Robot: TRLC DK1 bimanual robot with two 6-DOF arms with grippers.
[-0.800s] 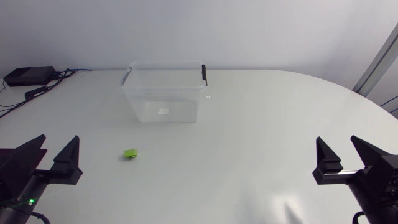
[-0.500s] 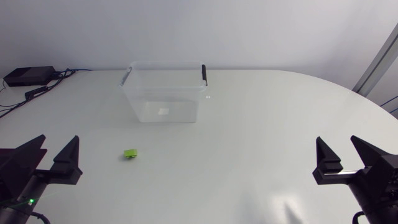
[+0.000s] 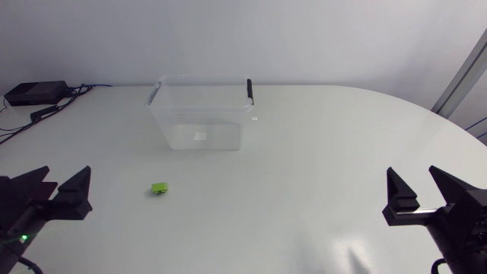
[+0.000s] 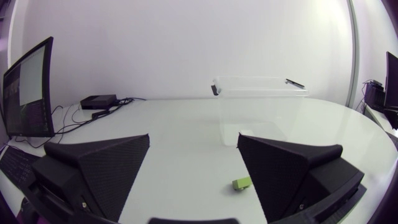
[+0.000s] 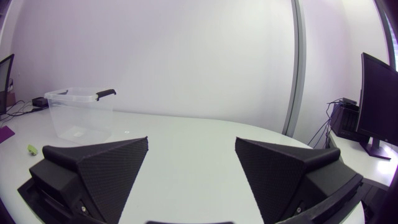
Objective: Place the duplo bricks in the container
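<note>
Duplo brick (image 3: pixel 160 187), a single green one, lies on the table toward its left edge, near the seemingly empty clear container (image 3: pixel 202 122). The left gripper (image 3: pixel 59 183) and right gripper (image 3: pixel 415 179) sit at the front corners, fingers apart and holding nothing, so the task looks unstarted.

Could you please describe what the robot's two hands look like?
Both the left hand and right hand are matte black, each with two broad, wedge-shaped fingers tapering to points, finely textured. A small green light glows behind the left hand.
</note>
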